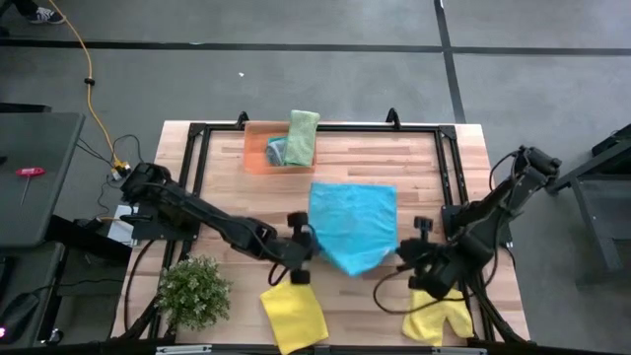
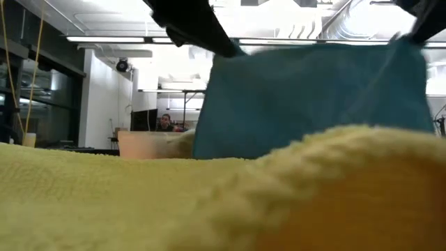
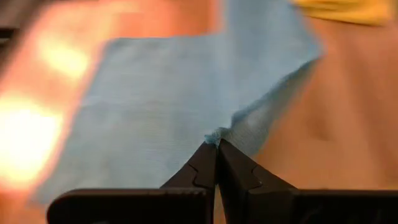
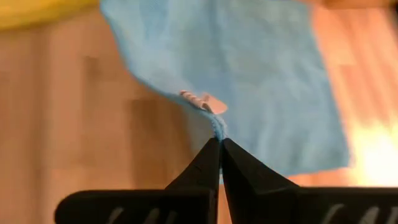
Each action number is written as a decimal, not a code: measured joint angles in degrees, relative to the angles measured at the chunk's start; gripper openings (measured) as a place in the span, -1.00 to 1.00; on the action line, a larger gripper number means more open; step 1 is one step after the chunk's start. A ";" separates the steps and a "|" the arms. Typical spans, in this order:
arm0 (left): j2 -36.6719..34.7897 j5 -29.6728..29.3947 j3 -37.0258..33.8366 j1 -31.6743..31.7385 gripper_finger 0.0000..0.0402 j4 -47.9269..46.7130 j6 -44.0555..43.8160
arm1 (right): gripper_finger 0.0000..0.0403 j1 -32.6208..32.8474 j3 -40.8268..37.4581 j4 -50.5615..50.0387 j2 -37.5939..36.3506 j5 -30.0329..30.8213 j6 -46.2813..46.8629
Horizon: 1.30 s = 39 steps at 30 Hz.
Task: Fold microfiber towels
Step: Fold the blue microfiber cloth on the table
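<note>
A teal-blue microfiber towel [image 1: 353, 222] hangs in mid-table between my two grippers. My left gripper [image 1: 306, 237] is shut on its near left corner, and my right gripper [image 1: 408, 256] is shut on its near right corner. In the low view the blue towel [image 2: 306, 104] hangs like a curtain below both grippers. Its lower part is hidden behind a yellow towel [image 2: 209, 202]. Two yellow towels [image 1: 294, 318] [image 1: 439, 316] lie flat near the table's front edge. A light green towel [image 1: 302, 136] lies folded on the orange tray [image 1: 258, 156]. My left gripper pinches one corner of the blue towel [image 3: 219, 134] between its two fingertips, slanting down from the table's left side. The corner is lifted and the cloth falls away from it toward the table. My right gripper pinches the other near corner [image 4: 217, 129] at its fingertips, close beside a small sewn label [image 4: 200, 99], slanting down from the right. The cloth hangs away below it, and the near edge sags between the two grippers.
A small bushy green plant [image 1: 194, 291] stands at the near left corner. The orange tray at the far middle also holds a darker cloth [image 1: 277, 150]. A black frame [image 1: 449, 158] runs around the table. Bare wood shows beyond the blue towel.
</note>
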 joint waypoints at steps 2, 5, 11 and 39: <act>0.00 -5.15 0.00 1.23 -1.00 -0.05 -0.33 | -1.00 -2.04 -0.05 -2.89 0.13 0.62 -0.05; 0.02 -8.30 0.00 3.78 -1.00 -0.55 -0.38 | -1.00 -6.10 -1.41 -4.48 0.24 1.03 -0.32; 0.07 -10.04 0.00 9.25 -1.00 -0.82 -1.84 | -1.00 -14.77 -6.33 -4.97 0.27 4.34 -1.73; 4.90 -10.24 -10.42 20.40 -1.00 14.00 -4.39 | -1.00 -38.83 -17.44 9.22 0.27 3.01 -9.53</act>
